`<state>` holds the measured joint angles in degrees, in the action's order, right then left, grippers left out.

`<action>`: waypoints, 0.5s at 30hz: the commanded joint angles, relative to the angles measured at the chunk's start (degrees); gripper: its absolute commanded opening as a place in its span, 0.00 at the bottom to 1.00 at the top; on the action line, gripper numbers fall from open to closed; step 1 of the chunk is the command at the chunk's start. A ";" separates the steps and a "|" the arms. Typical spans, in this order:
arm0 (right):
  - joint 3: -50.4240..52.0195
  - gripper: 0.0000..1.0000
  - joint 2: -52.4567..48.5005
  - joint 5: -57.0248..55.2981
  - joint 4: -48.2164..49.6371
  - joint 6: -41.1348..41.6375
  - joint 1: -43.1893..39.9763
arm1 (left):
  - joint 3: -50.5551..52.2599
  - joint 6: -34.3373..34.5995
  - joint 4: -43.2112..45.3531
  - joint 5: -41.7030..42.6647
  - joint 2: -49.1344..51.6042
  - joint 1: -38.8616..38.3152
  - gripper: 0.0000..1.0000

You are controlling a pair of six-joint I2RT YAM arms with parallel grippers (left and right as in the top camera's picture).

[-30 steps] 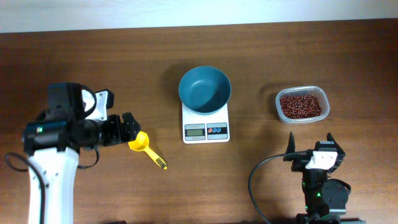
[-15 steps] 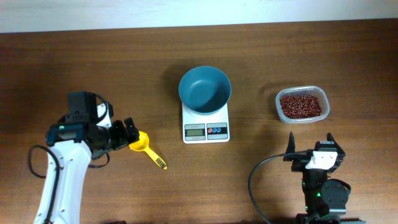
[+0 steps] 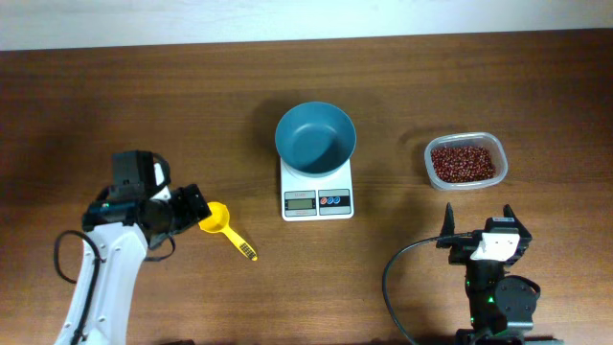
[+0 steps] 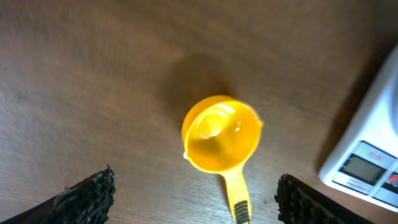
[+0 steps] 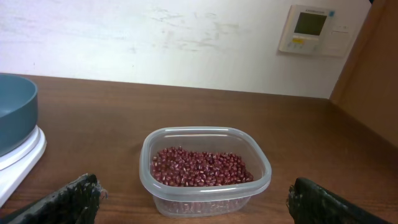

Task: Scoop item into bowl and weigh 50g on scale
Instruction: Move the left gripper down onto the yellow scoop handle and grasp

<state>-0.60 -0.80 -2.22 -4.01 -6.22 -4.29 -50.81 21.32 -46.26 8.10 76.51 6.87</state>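
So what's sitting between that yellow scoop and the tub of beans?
The white digital scale with the teal bowl on it, as the overhead view shows. The rest of the stretch from the yellow scoop to the clear bean tub is bare wooden table.

Round smooth bowl [image 3: 316, 144]: plain teal-blue, inside and out.
Small square digital scale [image 3: 295, 184]: white body, grey display, one blue button and one red.
Heap of small oval beans [image 3: 464, 162]: dark red-brown, with a few paler grains.
Rounded-rectangle plastic tub [image 5: 205, 130]: clear and colourless.
Plastic measuring scoop [image 3: 215, 219]: bright yellow, with dark ribbed stripes at the handle's end.
Wooden desk [image 3: 144, 86]: dark brown with a streaky grain.
Left claw [image 3: 198, 206]: black.
Right claw [image 3: 477, 218]: black fingers, white housing behind.
Wall [image 5: 124, 37]: off-white with faint scuffs.
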 commanded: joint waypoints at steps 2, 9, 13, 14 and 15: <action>0.28 0.99 0.39 0.11 -0.48 0.00 0.44 | 6.40 3.15 3.26 -0.87 -0.33 -0.13 0.85; 0.28 0.99 0.39 0.11 -0.48 0.00 0.44 | 10.38 3.13 12.26 -0.90 -0.09 -0.13 0.80; 0.28 0.99 0.39 0.11 -0.48 0.00 0.44 | 11.39 4.00 15.41 -0.87 1.77 -0.13 0.72; 0.28 0.99 0.39 0.11 -0.48 0.00 0.44 | 11.39 4.02 15.85 -0.83 2.45 -0.15 0.71; 0.28 0.99 0.39 0.11 -0.48 0.02 0.44 | 11.39 4.39 16.35 -0.85 3.39 -0.37 0.70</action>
<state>-0.60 -0.80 -2.22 -3.99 -6.22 -4.29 -40.05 24.53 -31.11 7.84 77.34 6.87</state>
